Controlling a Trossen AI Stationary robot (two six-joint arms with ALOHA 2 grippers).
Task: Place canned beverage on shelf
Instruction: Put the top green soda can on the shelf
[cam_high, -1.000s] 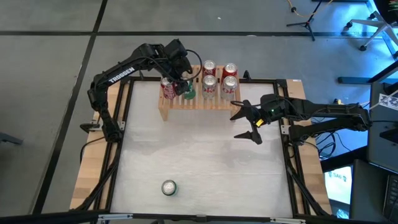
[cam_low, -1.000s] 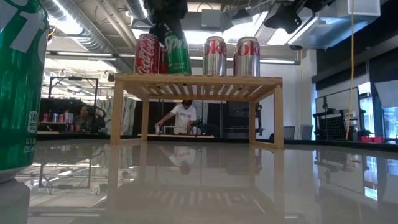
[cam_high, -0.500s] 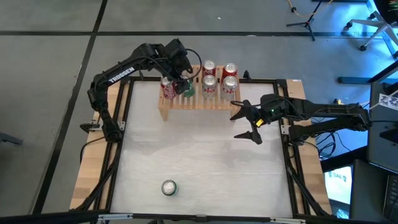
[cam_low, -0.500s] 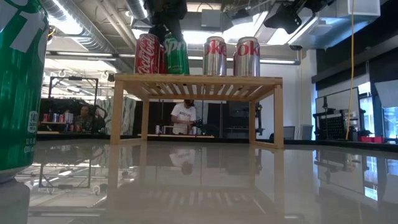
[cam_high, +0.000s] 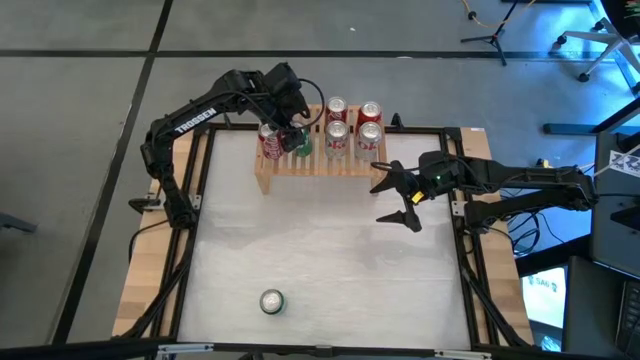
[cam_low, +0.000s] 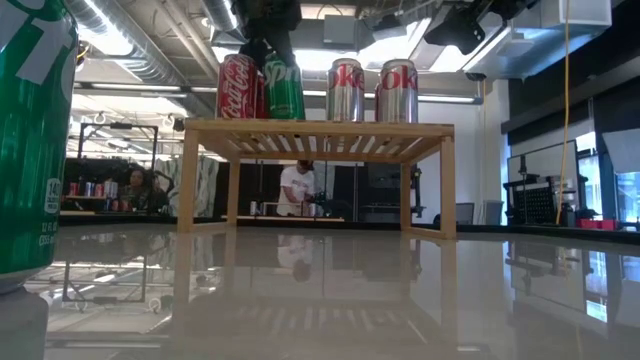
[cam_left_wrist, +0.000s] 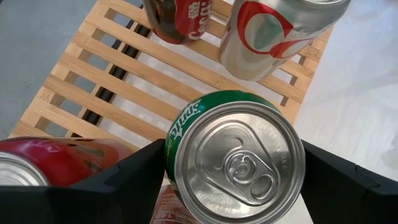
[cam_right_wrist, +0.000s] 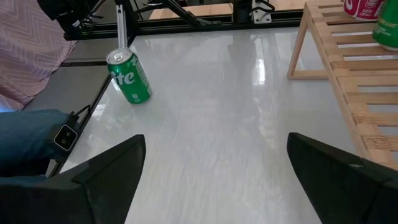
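Sprite can on the shelf settled upright; green can (cam_left_wrist: 233, 158) stands upright.

shelf (cam_high: 312, 163) crowded with cans (cam_high: 337, 137), open table (cam_high: 320, 250) in front

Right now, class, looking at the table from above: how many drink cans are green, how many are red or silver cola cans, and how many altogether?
Green cans: 2 (Sprite can on the shelf, green can on the table)
Red or silver cola cans: 6, all on the shelf
Total: 8 cans
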